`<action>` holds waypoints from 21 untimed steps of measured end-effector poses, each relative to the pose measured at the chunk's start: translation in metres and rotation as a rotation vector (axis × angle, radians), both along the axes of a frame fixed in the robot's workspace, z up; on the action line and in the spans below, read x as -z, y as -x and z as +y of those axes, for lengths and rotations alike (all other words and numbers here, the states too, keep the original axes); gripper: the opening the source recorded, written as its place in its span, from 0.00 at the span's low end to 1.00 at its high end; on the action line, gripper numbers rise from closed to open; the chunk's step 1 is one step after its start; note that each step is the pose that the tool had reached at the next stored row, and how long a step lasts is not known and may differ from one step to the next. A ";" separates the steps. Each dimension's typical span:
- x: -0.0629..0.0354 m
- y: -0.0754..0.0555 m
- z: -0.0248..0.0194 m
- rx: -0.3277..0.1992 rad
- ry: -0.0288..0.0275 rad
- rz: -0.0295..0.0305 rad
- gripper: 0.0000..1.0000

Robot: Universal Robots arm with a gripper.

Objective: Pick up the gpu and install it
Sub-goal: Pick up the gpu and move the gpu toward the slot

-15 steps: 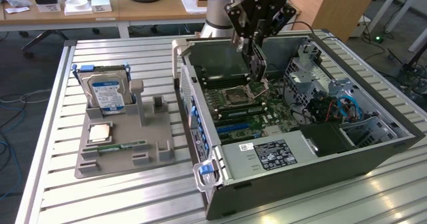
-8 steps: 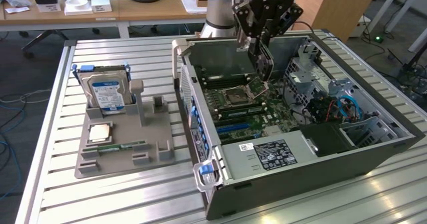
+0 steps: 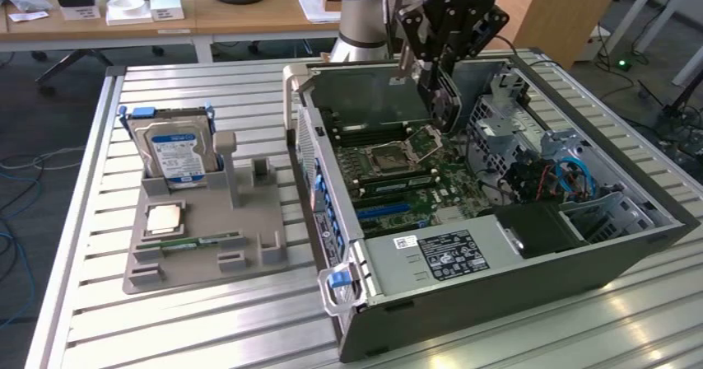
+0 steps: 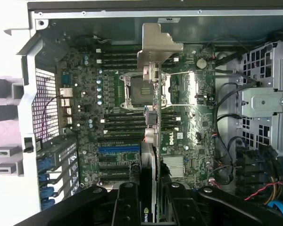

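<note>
Silver table of ribbed aluminium slats [image 3: 220, 319], its long grooves running from the exterior view's left toward its right. Two things rest directly on it. Toward the left lies a flat grey plastic fixture tray [image 3: 255, 222] with upright posts and slots. Toward the right lies a large dark-grey metal computer case [image 3: 528, 280], set on its side, its open interior facing up. The tray sits just beside the case; whether they touch cannot be told.
</note>
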State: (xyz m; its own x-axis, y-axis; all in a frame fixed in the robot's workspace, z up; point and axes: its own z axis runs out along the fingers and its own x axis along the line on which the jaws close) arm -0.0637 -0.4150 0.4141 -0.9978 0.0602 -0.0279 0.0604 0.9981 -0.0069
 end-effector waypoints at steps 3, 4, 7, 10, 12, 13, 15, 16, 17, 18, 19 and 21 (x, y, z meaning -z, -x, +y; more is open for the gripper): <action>0.0000 -0.003 0.0001 0.000 0.0001 0.0000 0.26; 0.0000 -0.004 0.0001 0.000 0.0001 0.0000 0.26; 0.0000 -0.006 0.0002 0.000 0.0000 0.0000 0.26; 0.0000 -0.007 0.0003 0.000 0.0000 0.0000 0.26; 0.0000 -0.009 0.0005 0.000 0.0000 0.0000 0.26; 0.0000 -0.011 0.0005 0.000 0.0000 0.0000 0.26; 0.0000 -0.015 0.0005 0.000 0.0000 0.0000 0.26; 0.0000 -0.017 0.0005 0.000 0.0001 0.0000 0.26; 0.0000 -0.019 0.0006 0.000 0.0001 0.0000 0.26; 0.0000 -0.021 0.0006 0.000 0.0001 0.0000 0.26; 0.0000 -0.022 0.0006 0.000 0.0000 0.0000 0.26; 0.0000 -0.024 0.0007 0.000 0.0000 0.0000 0.26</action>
